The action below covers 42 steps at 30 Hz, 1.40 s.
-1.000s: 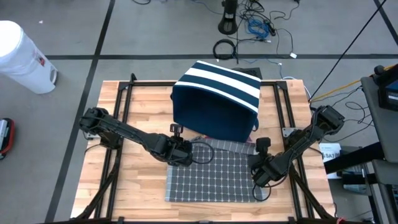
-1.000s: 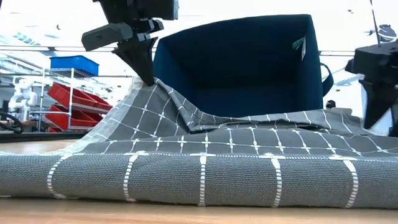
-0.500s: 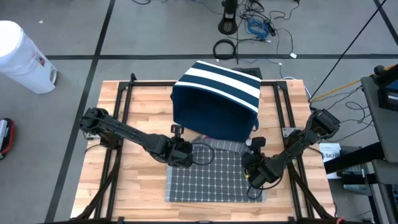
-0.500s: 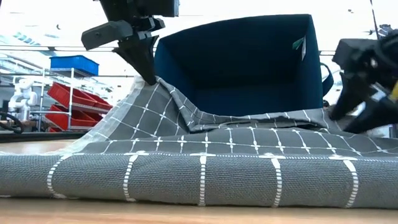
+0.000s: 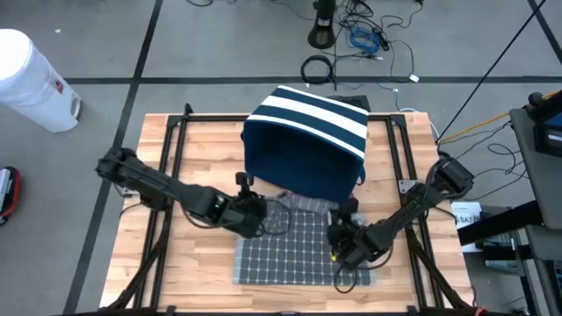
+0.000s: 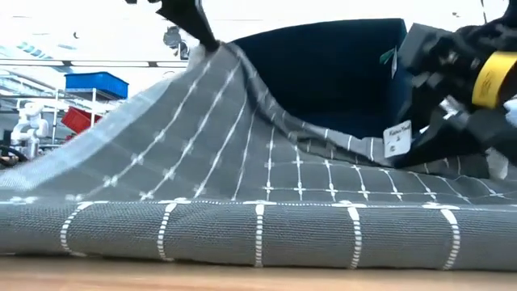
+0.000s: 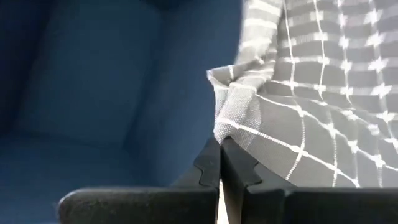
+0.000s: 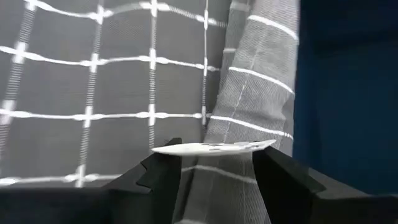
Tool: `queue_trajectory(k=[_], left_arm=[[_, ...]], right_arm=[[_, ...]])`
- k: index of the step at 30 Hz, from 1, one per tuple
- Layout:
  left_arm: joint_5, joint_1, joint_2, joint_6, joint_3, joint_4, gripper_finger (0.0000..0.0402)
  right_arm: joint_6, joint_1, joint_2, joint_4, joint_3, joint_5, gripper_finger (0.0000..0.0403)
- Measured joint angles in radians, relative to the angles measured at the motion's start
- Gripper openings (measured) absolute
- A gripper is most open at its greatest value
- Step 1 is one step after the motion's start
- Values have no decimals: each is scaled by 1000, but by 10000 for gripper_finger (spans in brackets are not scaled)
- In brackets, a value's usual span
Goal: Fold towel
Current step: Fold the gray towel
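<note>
1. We're at the lift-the-far-edge stage of the fold. The grey checked towel (image 5: 303, 250) lies on the wooden desk (image 5: 198, 263), right in front of the navy bin (image 5: 303, 145) with the white stripes, and its back left corner is pulled up into a peak.

2. Left tool (image 7: 219, 163) is pressed together on that raised corner; the wrist view shows the cloth bunched right at its tips. In the low view the fabric tents up steeply from the desk to the grip.

3. Right tool (image 8: 211, 171) is spread, sitting over the towel's back edge, well in from the right corner, with the white care tag (image 8: 214, 147) lying across the gap between its fingers. I'd say it hasn't got hold of anything yet.

4. Next move, my guess: right side has to pinch its corner, then both carry the back edge forward evenly, or the fold goes crooked.

5. Writing: the care tag (image 6: 395, 141) has print on it, but it's too small to read. No brands visible otherwise.
</note>
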Motion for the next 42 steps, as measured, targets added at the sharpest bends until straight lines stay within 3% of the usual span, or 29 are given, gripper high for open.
queue_trajectory(k=[5,14,18,24,29,32,35,42], left_arm=[[34,7,-50,-6,1,5,0],[52,11,-41,-72,0,-83,0],[52,11,-42,-75,0,-82,0],[52,11,-42,-75,0,-79,0],[57,11,-42,-74,0,-77,0],[58,11,-42,-74,0,-68,0],[59,11,-42,-66,0,-60,0],[71,11,-42,-51,0,-53,0]], right_arm=[[1,-7,34,-69,15,33,183],[306,34,-54,-709,100,-228,183],[430,65,-122,-835,148,-259,183],[386,85,-193,-547,191,-57,183],[73,39,-159,-106,179,105,183],[-165,-7,-97,177,162,141,183],[-321,-50,-10,345,157,191,183],[-450,-126,168,606,157,199,183]])
